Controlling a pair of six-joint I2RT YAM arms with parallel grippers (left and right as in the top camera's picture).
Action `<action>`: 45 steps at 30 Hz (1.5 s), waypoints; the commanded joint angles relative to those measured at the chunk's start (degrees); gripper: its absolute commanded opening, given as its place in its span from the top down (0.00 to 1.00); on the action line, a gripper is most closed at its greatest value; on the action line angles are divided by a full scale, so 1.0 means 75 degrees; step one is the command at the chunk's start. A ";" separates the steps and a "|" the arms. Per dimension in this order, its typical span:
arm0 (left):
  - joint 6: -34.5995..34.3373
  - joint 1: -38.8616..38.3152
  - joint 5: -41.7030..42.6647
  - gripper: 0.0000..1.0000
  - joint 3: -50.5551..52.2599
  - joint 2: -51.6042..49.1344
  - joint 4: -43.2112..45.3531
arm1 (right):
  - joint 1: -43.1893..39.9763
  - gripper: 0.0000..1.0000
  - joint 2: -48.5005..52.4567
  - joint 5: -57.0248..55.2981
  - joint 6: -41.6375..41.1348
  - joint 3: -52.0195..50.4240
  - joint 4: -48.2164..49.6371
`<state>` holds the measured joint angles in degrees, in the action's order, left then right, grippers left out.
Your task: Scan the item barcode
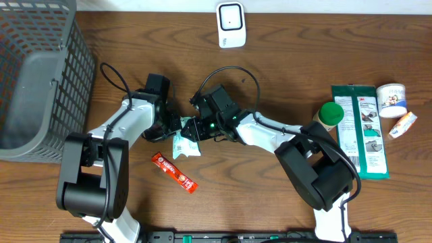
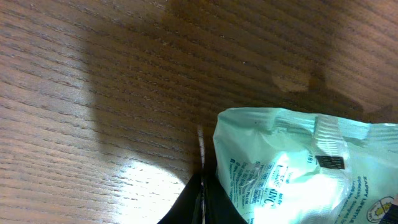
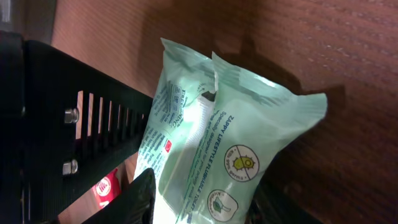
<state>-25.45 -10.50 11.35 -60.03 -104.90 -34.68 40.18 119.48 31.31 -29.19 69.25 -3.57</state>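
Two grippers crowd one small packet, and most of the risk comes from that. At the nine o'clock edge of the table [image 1: 283,74], the grey basket [image 1: 67,81] stands well apart from the work and looks like no threat.

Next comes the left gripper [image 1: 173,127], clenched fully closed at about ten o'clock of the pale green packet [image 1: 185,145], just beside its edge. I cannot tell whether it nips a corner of the wrapper. If it does and the other arm lifts, the film could stretch or tear, or the packet could be pulled askew.

The packet lies near the table's middle, with a red sachet [image 1: 174,171] at its seven o'clock, apart from it. A low sweep could knock that sachet.

The right gripper [image 1: 196,128] straddles the packet from about one o'clock, a finger on each side. Whether its pads have bitten cannot be told. The wrapper looks soft and slick, so a shallow pinch might let it slide out, or crumple film over the barcode, which I cannot pick out for certain.

The white scanner [image 1: 231,25] sits at the twelve o'clock edge, well apart. A packet held tilted, or with a finger across the code, would probably fail to read.

Toward three o'clock, the green-lidded jar [image 1: 330,115] and wipes pack [image 1: 360,131] seem out of harm's way.
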 commanded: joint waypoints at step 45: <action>0.0443 0.2900 0.0137 0.21 -0.0184 0.3057 0.0006 | -0.1457 0.99 -0.4602 -0.3759 0.3984 0.4010 -0.7597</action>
<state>-22.22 10.79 12.12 -60.25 -82.24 -34.48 29.47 84.73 11.18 -2.81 98.21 -62.57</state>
